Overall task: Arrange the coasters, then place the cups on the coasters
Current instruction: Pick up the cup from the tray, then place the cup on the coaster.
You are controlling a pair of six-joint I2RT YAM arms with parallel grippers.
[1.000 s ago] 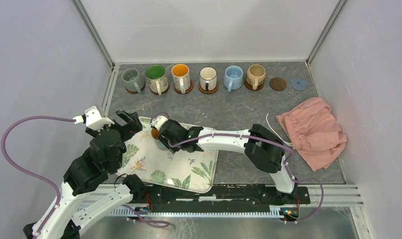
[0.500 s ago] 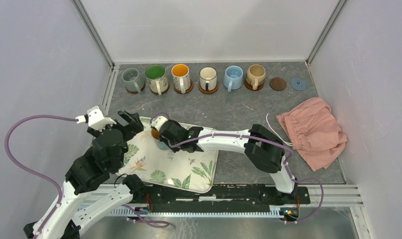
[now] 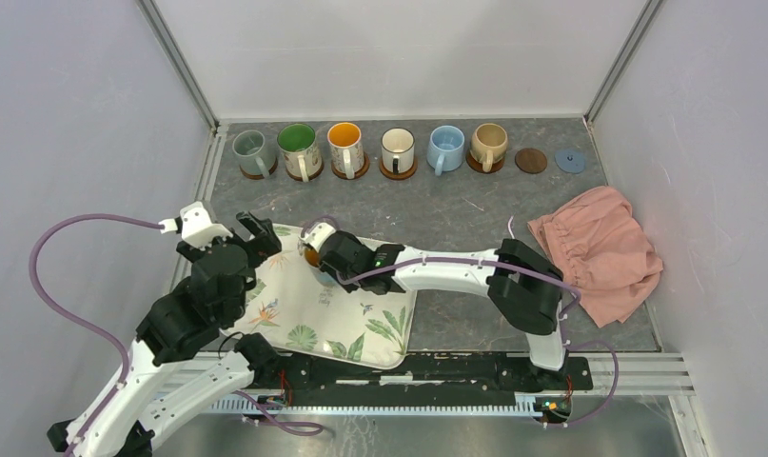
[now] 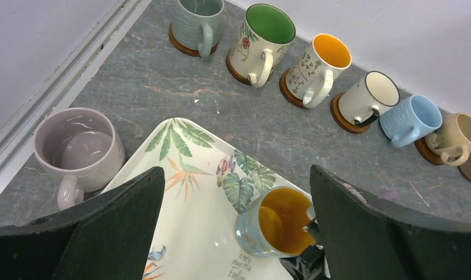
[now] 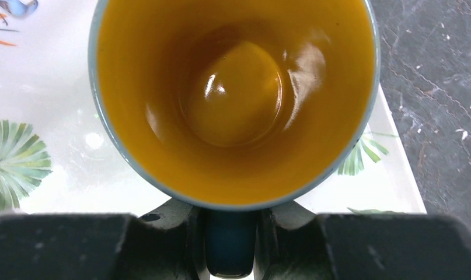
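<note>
A blue cup with an orange inside (image 5: 233,99) tilts over the leaf-print tray (image 3: 351,328). My right gripper (image 5: 231,233) is shut on its dark blue handle; from above, that right gripper (image 3: 326,261) reaches in from the right. My left gripper (image 4: 236,172) hovers open over the tray's left part, holding nothing. A pale pink cup (image 4: 78,149) stands on the table left of the tray. Along the back wall several cups stand on coasters, from the grey-green cup (image 3: 251,150) to the tan cup (image 3: 489,143). A dark brown coaster (image 3: 530,160) and a grey-blue coaster (image 3: 570,159) lie bare.
A crumpled pink cloth (image 3: 599,252) with white strings lies at the right. Metal rails and walls close in the table on the left, back and right. The left arm (image 3: 185,319) hides the pink cup from above.
The right jaws closed on the blue cup's handle and shifted a little right with it. The left arm moved slightly right, still open.
</note>
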